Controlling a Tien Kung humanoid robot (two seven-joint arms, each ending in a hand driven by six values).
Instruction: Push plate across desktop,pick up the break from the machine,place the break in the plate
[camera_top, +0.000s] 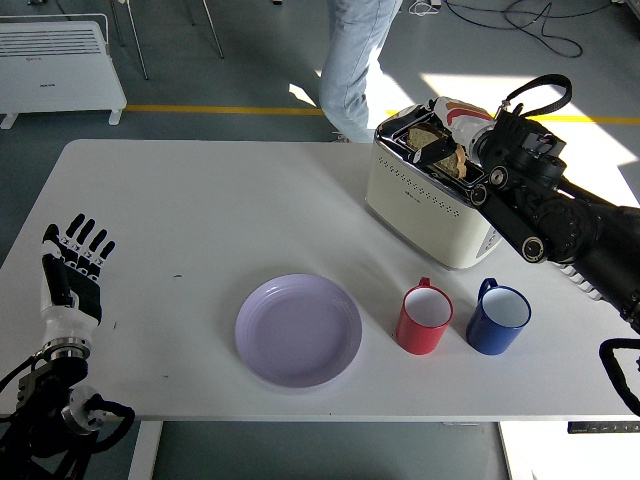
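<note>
Right hand at the toaster slot

I see my right hand (447, 143) reaching over the toaster (440, 198) at the far right, fingers pinching the bread (447, 160) in its slot. My left hand (72, 272) rests spread at the near left. The plate (298, 329) sits near centre.

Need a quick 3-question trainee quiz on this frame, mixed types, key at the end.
1. True or false: the plate already holds bread.
2. Which hand is at the toaster? A) left hand B) right hand
3. Fill in: the mug next to the plate is ____; the blue mug stands further right.

Key: 1 false, the plate is empty and the bread sits in the toaster slot. 2 B; the left hand rests open at the table's left edge. 3 red.
</note>
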